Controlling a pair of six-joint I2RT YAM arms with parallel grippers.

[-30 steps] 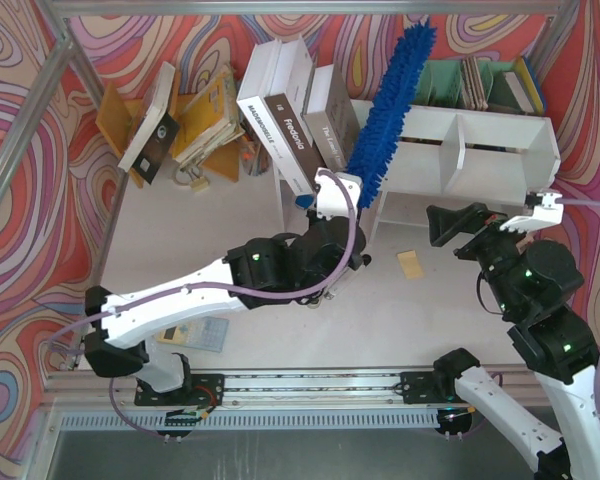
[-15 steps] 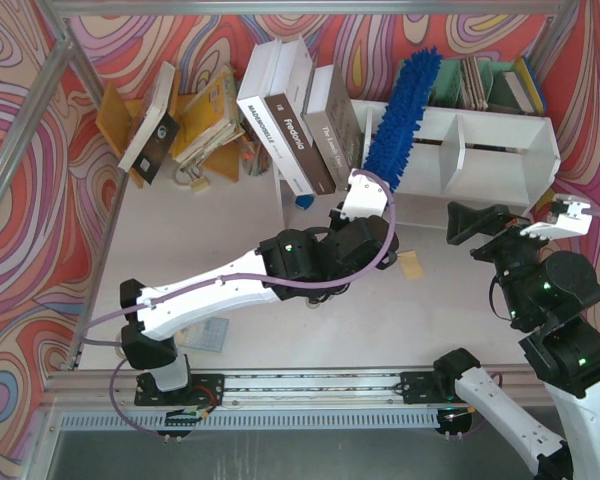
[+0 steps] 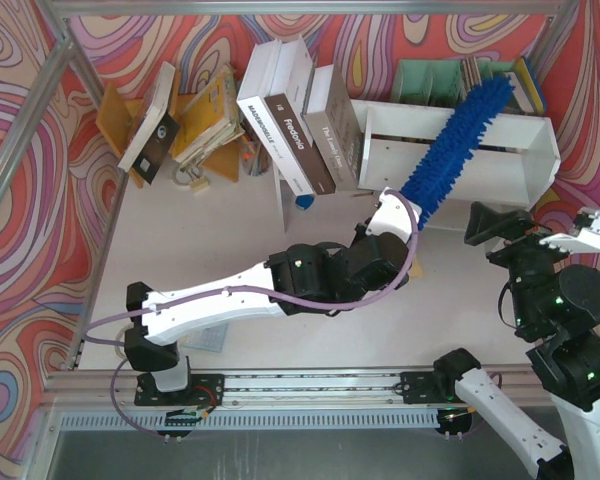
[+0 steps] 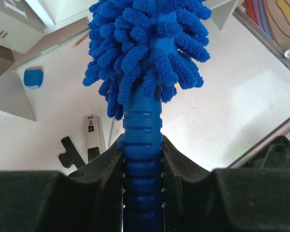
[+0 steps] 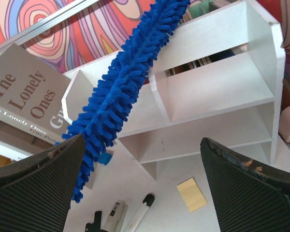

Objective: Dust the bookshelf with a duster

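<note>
The blue duster is laid diagonally across the white bookshelf — its handle clamped in the left gripper; the right gripper is held wide open.

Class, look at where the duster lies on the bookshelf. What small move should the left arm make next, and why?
Probably sweep the duster rightward along the bookshelf. The left gripper is shut on its handle, and the fluffy head lies diagonally across the central divider, with the right end of the shelf beyond its reach for now.
</note>
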